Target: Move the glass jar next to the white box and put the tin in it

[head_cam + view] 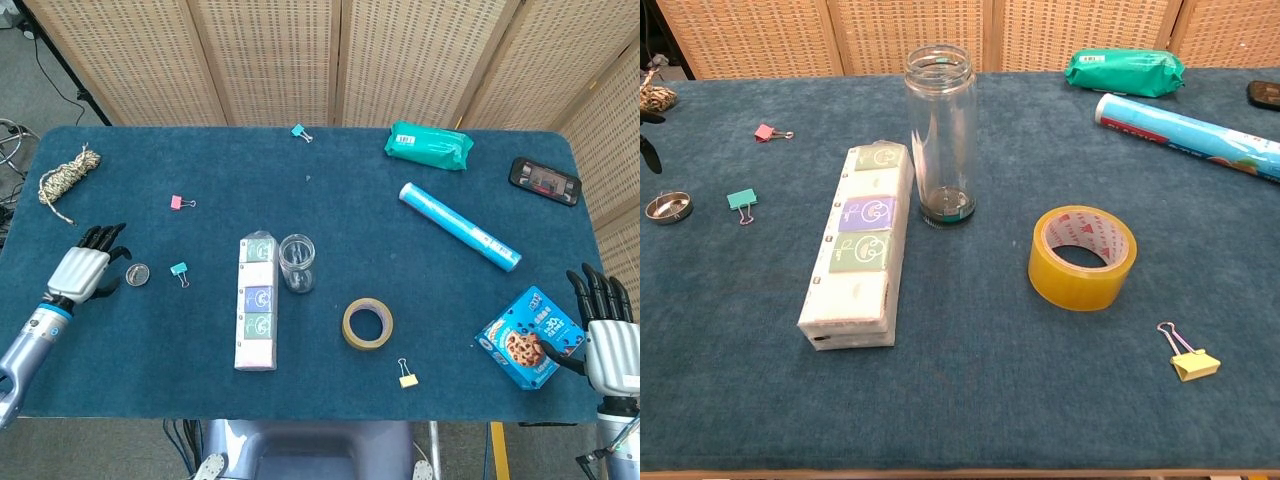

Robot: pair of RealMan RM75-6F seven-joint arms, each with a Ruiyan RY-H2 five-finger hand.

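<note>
The empty glass jar (297, 262) (939, 135) stands upright just right of the long white box (256, 302) (862, 243), close beside it. The small round tin (137, 274) (668, 207) lies on the blue table to the left. My left hand (84, 267) hovers just left of the tin, fingers spread, holding nothing; in the chest view only dark fingertips (648, 152) show at the left edge. My right hand (606, 332) is open at the table's right edge beside the cookie box (529, 336).
A teal clip (180, 270) (741, 201) lies between tin and white box. A tape roll (367, 323) (1082, 256), yellow clip (407, 377), pink clip (179, 202), blue tube (459, 226), green packet (428, 145), phone (545, 180) and twine (65, 176) are scattered around.
</note>
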